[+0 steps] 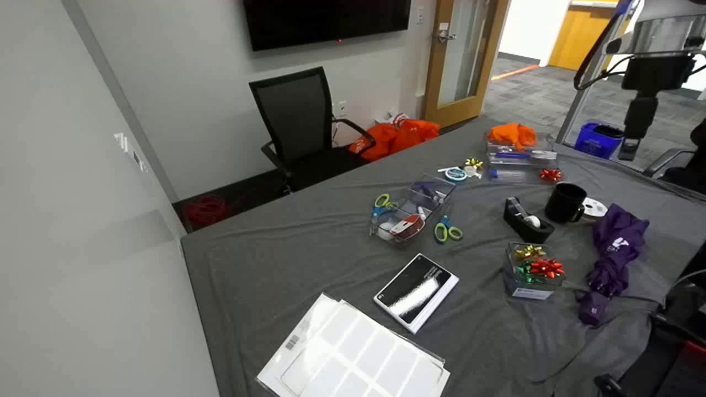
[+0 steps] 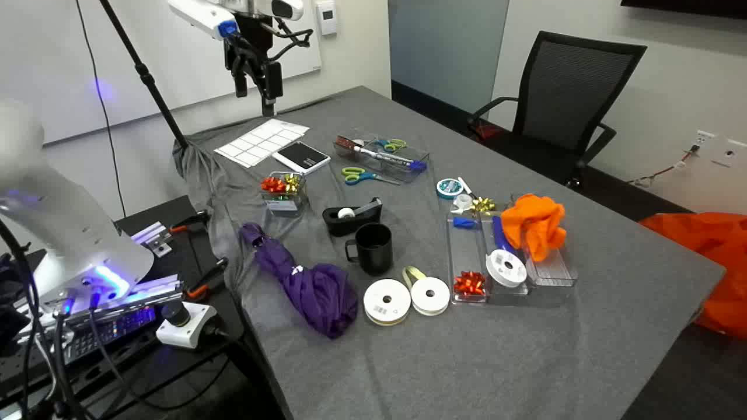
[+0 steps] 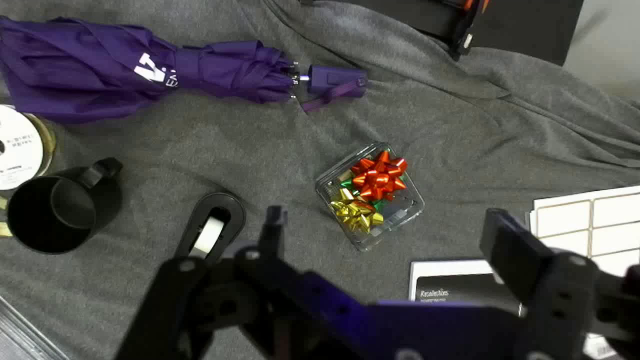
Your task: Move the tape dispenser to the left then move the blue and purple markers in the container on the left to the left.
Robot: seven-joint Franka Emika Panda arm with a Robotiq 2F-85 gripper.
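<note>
Tool (image 3: pixel 388 217) spread wide, tape dispenser (image 2: pixel 353 224) between mug (image 2: pixel 374 251) and bow box (image 2: pixel 282 206) (umbrella (image 2: pixel 309 290) nearby)

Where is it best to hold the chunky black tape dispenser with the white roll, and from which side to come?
Probably across the middle of the tape dispenser, pinching its long sides, straight from above. It sits upright, long but narrow, so its short width should be easiest to span. A cylindrical black mug stands near one long side, making a sideways approach riskier.
</note>
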